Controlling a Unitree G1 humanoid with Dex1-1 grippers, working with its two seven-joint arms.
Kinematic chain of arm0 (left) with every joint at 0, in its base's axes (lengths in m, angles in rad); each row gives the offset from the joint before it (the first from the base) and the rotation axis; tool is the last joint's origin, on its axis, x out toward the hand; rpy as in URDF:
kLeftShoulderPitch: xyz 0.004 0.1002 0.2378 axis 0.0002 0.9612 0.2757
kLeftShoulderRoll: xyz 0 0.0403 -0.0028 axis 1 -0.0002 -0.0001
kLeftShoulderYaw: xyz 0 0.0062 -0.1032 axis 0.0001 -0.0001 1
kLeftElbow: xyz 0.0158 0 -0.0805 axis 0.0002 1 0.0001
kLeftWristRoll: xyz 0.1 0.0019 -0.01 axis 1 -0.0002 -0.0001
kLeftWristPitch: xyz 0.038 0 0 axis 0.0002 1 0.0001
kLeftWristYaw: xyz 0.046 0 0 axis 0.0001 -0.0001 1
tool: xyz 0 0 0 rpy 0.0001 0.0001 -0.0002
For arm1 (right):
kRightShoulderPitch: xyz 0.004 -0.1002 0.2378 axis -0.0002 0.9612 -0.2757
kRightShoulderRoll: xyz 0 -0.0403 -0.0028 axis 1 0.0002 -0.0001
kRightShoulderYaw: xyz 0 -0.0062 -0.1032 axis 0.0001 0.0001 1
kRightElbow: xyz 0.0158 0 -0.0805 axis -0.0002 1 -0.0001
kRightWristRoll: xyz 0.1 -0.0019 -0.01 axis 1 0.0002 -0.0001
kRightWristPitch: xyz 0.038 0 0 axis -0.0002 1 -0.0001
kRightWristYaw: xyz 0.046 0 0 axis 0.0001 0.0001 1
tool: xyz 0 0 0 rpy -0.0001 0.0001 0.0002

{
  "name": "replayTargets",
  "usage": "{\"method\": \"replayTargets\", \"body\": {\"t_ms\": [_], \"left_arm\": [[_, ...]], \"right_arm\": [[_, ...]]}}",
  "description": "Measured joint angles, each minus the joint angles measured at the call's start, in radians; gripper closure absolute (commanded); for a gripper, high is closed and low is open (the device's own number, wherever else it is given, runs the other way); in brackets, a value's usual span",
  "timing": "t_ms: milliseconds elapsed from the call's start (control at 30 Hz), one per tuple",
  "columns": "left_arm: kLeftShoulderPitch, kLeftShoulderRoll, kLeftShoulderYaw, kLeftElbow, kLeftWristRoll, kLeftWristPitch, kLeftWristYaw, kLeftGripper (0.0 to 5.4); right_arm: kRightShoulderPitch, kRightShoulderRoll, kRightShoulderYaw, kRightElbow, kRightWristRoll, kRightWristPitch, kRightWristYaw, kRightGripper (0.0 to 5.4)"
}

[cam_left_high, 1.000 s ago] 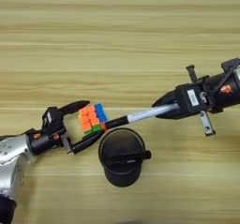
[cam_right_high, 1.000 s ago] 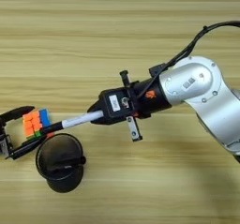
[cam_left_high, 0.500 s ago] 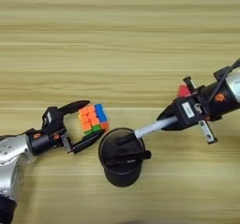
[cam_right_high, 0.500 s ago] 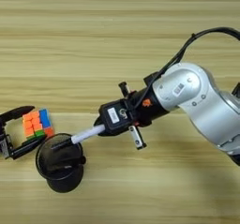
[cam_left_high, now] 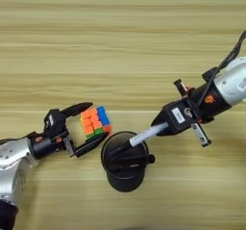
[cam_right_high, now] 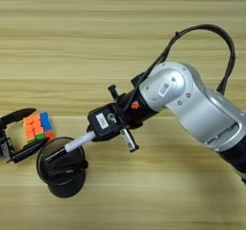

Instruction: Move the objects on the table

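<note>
At lower left of the frame, the left gripper (cam_left_high: 82,129) lies low over the table (cam_left_high: 120,41), its two black fingers spread around the puzzle cube (cam_left_high: 95,121), one above and one below it. Right of centre, the right gripper (cam_left_high: 166,126) is clamped on the marker pen (cam_left_high: 144,135), which slants down-left with its dark tip inside the black cup (cam_left_high: 126,160) at lower centre, just beside the cube.

Bright, even light; soft shadows
</note>
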Motion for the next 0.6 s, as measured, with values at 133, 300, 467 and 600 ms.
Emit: {"method": "replayTargets", "body": {"t_ms": [133,300,467,600], "left_arm": [[0.001,-0.001,0.000,-0.002,0.000,0.000,0.002,0.00],[0.002,-0.003,-0.002,-0.008,0.000,0.000,0.003,0.00],[0.002,-0.004,-0.004,-0.009,0.000,0.000,0.004,0.00],[0.003,-0.005,-0.004,-0.010,0.001,0.000,0.006,0.00]], "right_arm": [[-0.012,0.021,0.028,0.017,-0.032,0.000,0.002,4.65],[-0.021,0.046,0.062,0.018,-0.056,-0.001,0.010,4.65],[-0.031,0.057,0.087,0.021,-0.077,-0.001,0.027,4.65],[-0.031,0.057,0.100,0.025,-0.086,-0.003,0.033,4.28]]}}
